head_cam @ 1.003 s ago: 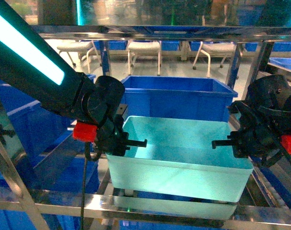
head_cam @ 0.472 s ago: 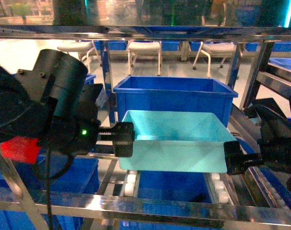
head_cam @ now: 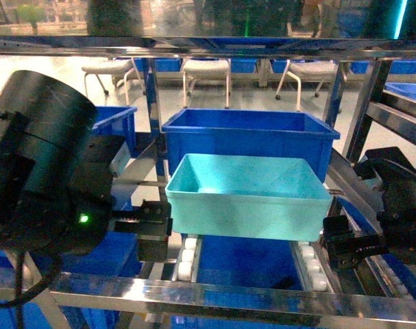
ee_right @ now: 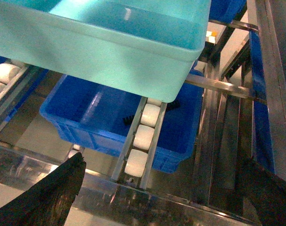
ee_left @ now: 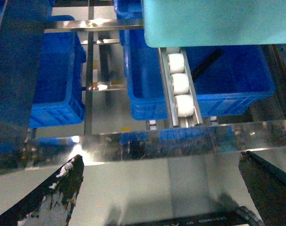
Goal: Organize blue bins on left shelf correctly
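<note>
Turquoise plastic marks the blue bin (head_cam: 249,195), which sits on the left shelf (head_cam: 214,291), riding its white rollers (ee_right: 143,141) with its far wall near a royal-blue bin (head_cam: 249,137) behind it. It looks empty, and so does the royal-blue bin on the level below (ee_right: 110,122) — apart from a dark object I cannot identify. The left end effector (head_cam: 153,229) hangs just off the bin's near left corner and the right end effector (head_cam: 345,247) off its near right corner, neither touching it. Both wrist views show the jaws spread wide with nothing between them. I judge the placing step done — the next move calls for drawing both arms clear of the front rail without nudging the bin.
</note>
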You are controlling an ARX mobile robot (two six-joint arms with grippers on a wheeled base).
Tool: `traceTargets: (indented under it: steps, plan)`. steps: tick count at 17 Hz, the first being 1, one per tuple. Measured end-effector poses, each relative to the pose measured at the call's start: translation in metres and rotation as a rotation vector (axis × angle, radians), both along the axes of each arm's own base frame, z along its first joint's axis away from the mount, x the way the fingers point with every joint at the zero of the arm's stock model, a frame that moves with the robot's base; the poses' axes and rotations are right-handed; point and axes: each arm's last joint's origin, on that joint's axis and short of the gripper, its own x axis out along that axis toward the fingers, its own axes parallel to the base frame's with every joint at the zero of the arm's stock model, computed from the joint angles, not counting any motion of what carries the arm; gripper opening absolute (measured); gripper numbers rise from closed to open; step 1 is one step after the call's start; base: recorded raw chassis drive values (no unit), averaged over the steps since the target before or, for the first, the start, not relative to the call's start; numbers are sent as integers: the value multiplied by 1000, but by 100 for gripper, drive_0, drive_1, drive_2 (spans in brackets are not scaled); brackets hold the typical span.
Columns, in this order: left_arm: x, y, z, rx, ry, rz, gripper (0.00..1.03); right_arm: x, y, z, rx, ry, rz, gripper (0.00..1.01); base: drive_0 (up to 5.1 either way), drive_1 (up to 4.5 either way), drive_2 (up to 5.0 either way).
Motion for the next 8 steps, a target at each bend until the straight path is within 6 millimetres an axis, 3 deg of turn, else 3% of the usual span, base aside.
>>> traceTargets:
  steps: [3, 6, 8]
  plan:
    - [-16, 2, 6, 10, 5, -9, 98, -8, -1, 7, 9, -5, 19, 98, 0, 0, 0]
    - [-72, 6, 12, 32, 89, -37, 98, -50, -22, 24, 40, 86, 31, 98, 0, 0, 0]
    - [-75, 4, 13, 23, 89, -44, 98, -56, -24, 30, 51, 88, 23, 98, 0, 0, 0]
